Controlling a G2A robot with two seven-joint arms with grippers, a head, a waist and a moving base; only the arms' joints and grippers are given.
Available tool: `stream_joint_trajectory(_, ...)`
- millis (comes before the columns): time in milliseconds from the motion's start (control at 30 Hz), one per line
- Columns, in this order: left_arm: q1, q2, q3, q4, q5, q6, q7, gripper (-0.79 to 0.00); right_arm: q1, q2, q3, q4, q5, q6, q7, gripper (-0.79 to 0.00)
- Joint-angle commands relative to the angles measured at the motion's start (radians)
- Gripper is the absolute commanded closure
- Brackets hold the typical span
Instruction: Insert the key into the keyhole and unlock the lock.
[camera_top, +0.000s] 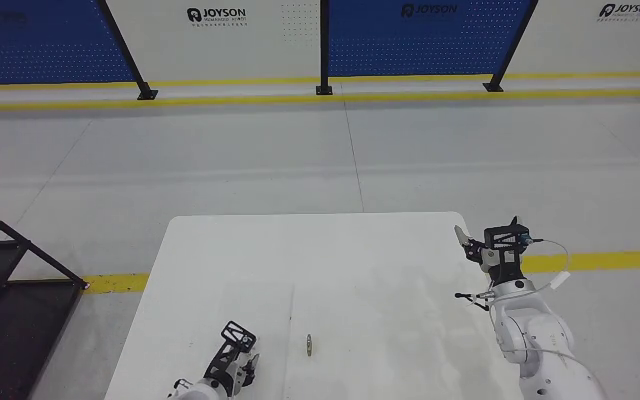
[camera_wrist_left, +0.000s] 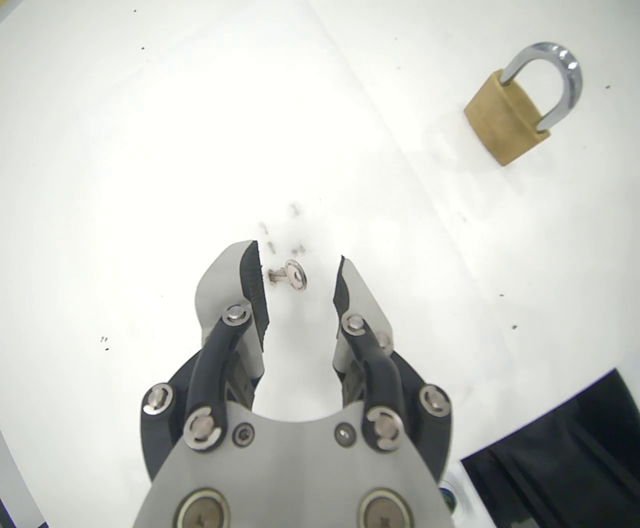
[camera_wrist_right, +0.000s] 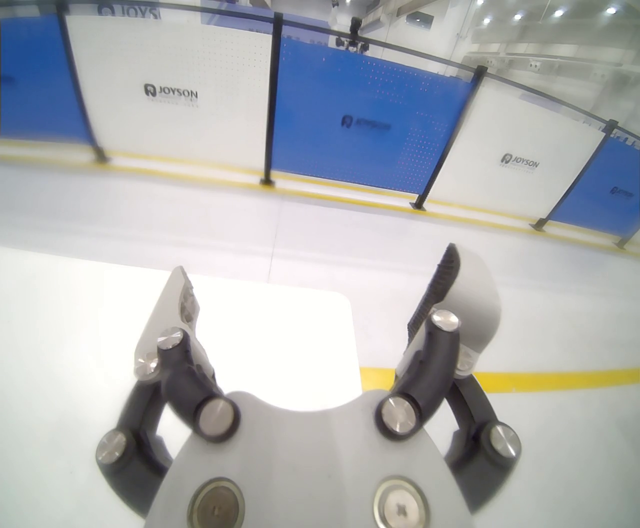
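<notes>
On the near edge of the white table (camera_top: 330, 250), left of centre, you are taking stock of these items.

1. Left gripper (camera_top: 243, 348) (camera_wrist_left: 297, 254): hanging low over the tabletop, jaws standing partly open and holding nothing. Its black ribbed pads (camera_wrist_left: 254, 287) are flanking the key.

2. Key (camera_wrist_left: 292, 274): small, silver and round-headed, lying flat on the table in the gap between those pads. Its blade end is sitting just beside one pad and its head nearer the middle of the gap. A few small scuff marks (camera_wrist_left: 280, 235) are showing on the surface just beyond it.

3. Padlock (camera_wrist_left: 507, 125) (camera_top: 309, 345): brass body with a silver shackle, both shackle legs meeting the body. It is standing upright on the table, well apart from the key, to the right of the left gripper and a little farther out. In the top view it is showing as a tiny speck, so you are probably, not certainly, matching it correctly there.

4. Right gripper (camera_top: 487, 240) (camera_wrist_right: 315, 262): hovering at the table's far right corner, well apart from key and padlock, jaws spread wide and holding nothing.

5. Surroundings: blue and white fence panels (camera_wrist_right: 350, 130) are standing across the far side of the floor, with a yellow line (camera_top: 250, 99) running along their feet.
</notes>
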Motion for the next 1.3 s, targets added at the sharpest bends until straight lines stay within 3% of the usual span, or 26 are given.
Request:
stream_joint_trajectory(0, -0.004, 0.0, 0.005, 0.009, -0.001, 0.002, 0.006, -0.348, 0.0, 0.0, 0.0, 0.0, 0.0, 0.0, 0.0, -0.785)
stream_joint_trajectory(167, -0.012, 0.0, 0.003, 0.019, -0.007, -0.001, 0.016, -0.289, 0.0, 0.0, 0.0, 0.0, 0.0, 0.0, 0.0, -0.785)
stream_joint_trajectory(200, -0.013, 0.001, 0.003, 0.02, -0.008, -0.003, 0.016, -0.219, 0.0, 0.0, 0.0, 0.0, 0.0, 0.0, 0.0, -0.785)
stream_joint_trajectory(333, -0.015, 0.001, 0.002, 0.024, -0.007, -0.006, 0.02, -0.142, 0.0, 0.0, 0.0, 0.0, 0.0, 0.0, 0.0, -0.785)
stream_joint_trajectory(600, -0.019, 0.002, 0.007, 0.035, 0.008, 0.009, 0.042, -0.135, 0.0, 0.0, 0.0, 0.0, 0.0, 0.0, 0.0, -0.785)
stream_joint_trajectory(800, -0.01, 0.003, 0.002, 0.024, 0.009, 0.015, 0.055, -0.003, 0.0, 0.0, 0.0, 0.0, 0.0, 0.0, 0.0, -0.785)
stream_joint_trajectory(1267, 0.043, 0.011, -0.044, -0.044, -0.002, -0.005, 0.104, 0.0, 0.0, 0.0, 0.0, 0.0, 0.0, 0.0, 0.0, -0.785)
